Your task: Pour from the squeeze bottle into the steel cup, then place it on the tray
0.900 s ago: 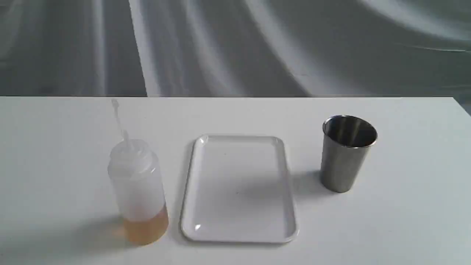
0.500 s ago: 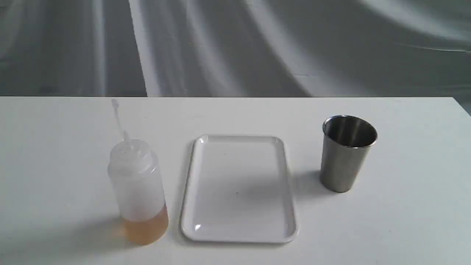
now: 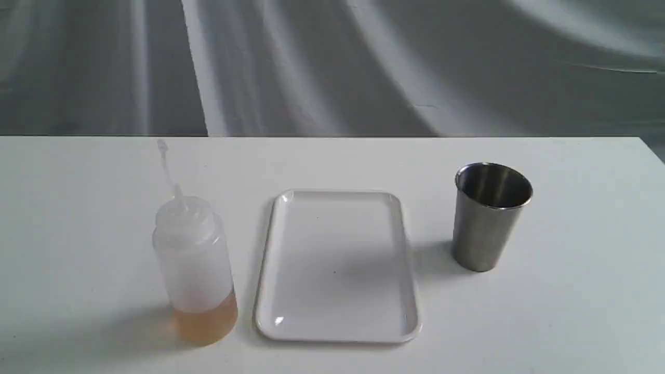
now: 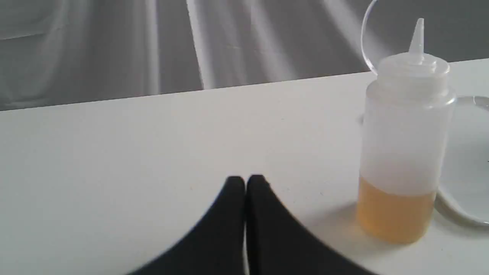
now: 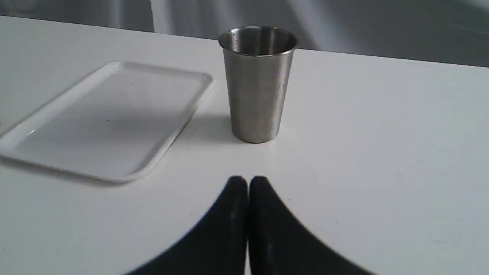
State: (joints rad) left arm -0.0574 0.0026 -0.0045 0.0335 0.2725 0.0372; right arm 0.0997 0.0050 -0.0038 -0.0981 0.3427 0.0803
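The squeeze bottle [image 3: 195,270] stands upright on the white table at the left, amber liquid filling its bottom part, nozzle up. The empty white tray [image 3: 336,266] lies in the middle. The steel cup [image 3: 488,215] stands upright at the right. Neither gripper shows in the exterior view. In the left wrist view my left gripper [image 4: 245,180] is shut and empty, short of the squeeze bottle [image 4: 403,130] and off to its side. In the right wrist view my right gripper [image 5: 248,180] is shut and empty, a short way in front of the steel cup [image 5: 256,82], with the tray [image 5: 103,118] beside it.
The white table [image 3: 78,208] ends at a far edge against a grey draped backdrop [image 3: 332,62]. The table's right corner [image 3: 647,143] shows at the far right.
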